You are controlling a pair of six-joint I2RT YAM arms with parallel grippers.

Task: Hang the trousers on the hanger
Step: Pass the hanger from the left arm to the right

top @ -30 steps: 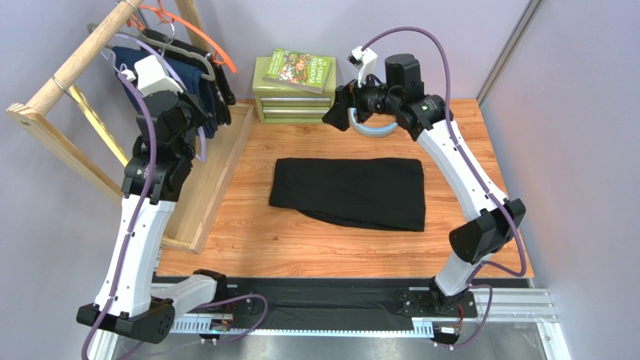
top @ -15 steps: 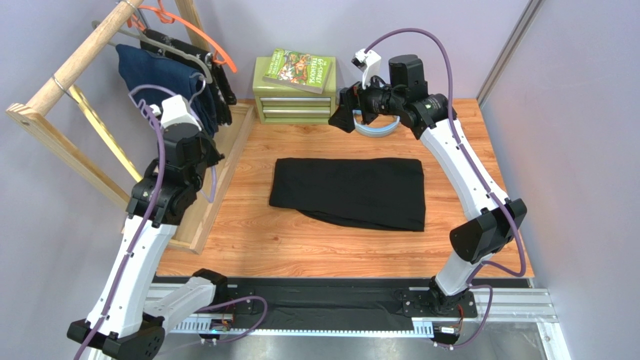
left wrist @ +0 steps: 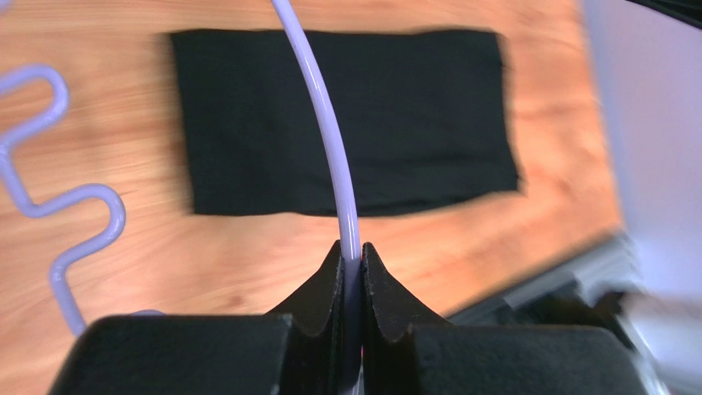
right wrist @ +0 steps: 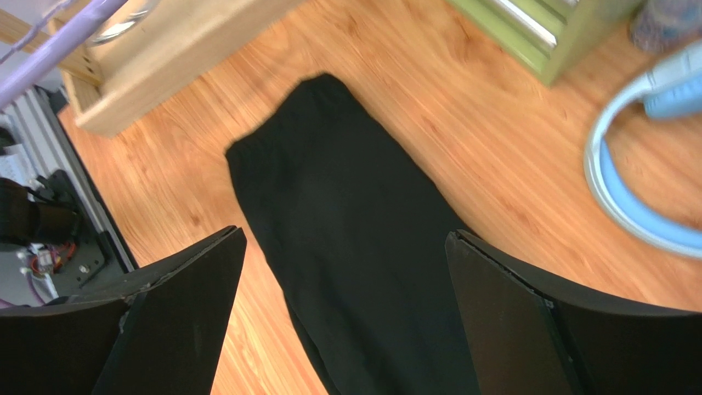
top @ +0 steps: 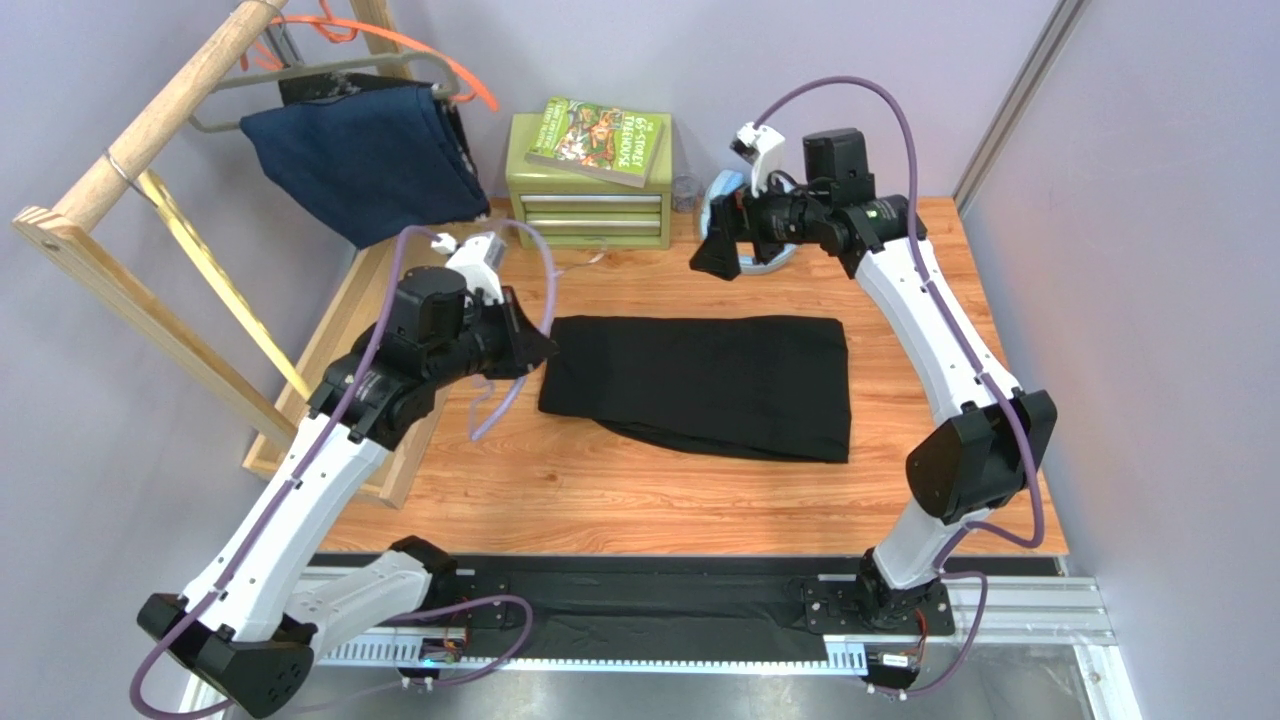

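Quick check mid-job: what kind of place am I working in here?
Likely a lab test cell staged for laundry: plain partition walls, a metal rail along the near edge of the table, a wooden clothes rack.

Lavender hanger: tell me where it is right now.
The hanger is clamped in the shut left pincer, on the table's left side in the top view, just beside the left edge of the folded trousers.

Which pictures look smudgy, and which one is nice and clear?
Top external view: clear all over, the trousers have crisp edges. Left wrist view: smudgy, the trousers' edges are smeared but the hanger looks sharp, even at its wavy part. Right wrist view: a bit soft, the green drawers fuzziest.
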